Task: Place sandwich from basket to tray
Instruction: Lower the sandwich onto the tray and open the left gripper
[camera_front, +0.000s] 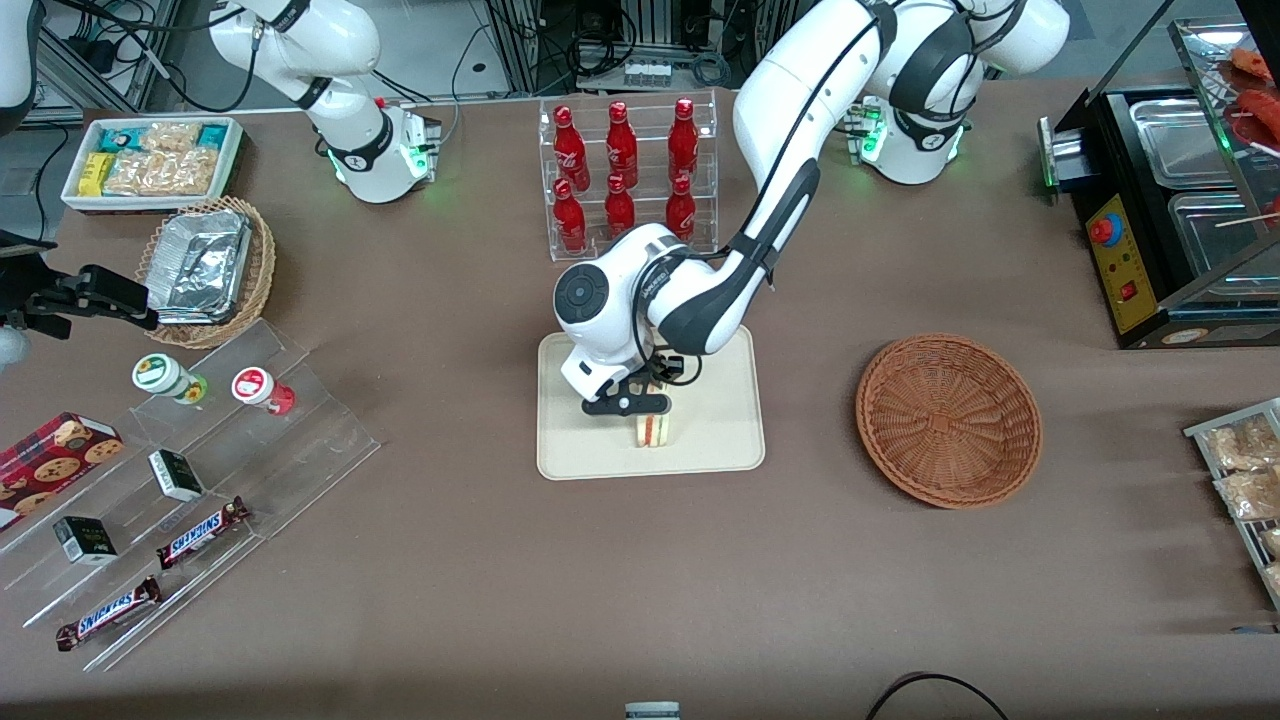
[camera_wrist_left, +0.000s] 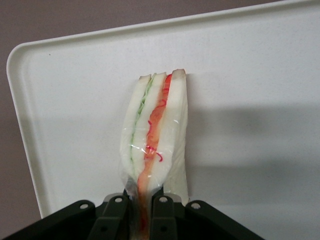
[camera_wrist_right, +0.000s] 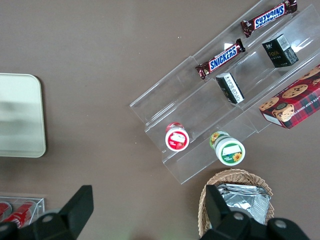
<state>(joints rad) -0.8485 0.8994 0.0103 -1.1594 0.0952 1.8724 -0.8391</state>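
A black two-finger gripper (camera_front: 650, 408) pinches the wrapped triangular white-bread sandwich (camera_wrist_left: 155, 137) by one narrow end, its red and green filling edge-up, directly above the flat cream-beige rectangular tray (camera_front: 720, 440). The wedge appears to rest on or hang just above the tray, apparently ready for release. The round reddish-brown wicker basket (camera_front: 948, 420) lies empty beside the tray, toward the working arm's end.

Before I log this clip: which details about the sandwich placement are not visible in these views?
- Whether the sandwich rests on the tray or hangs just above it: the front view's arm covers part of it.
- The tray's edge farthest from the front camera: hidden by the arm.
- The end effector: cut off by the wrist view's edge, fingers pinching the sandwich.
- The basket: nothing visible inside.
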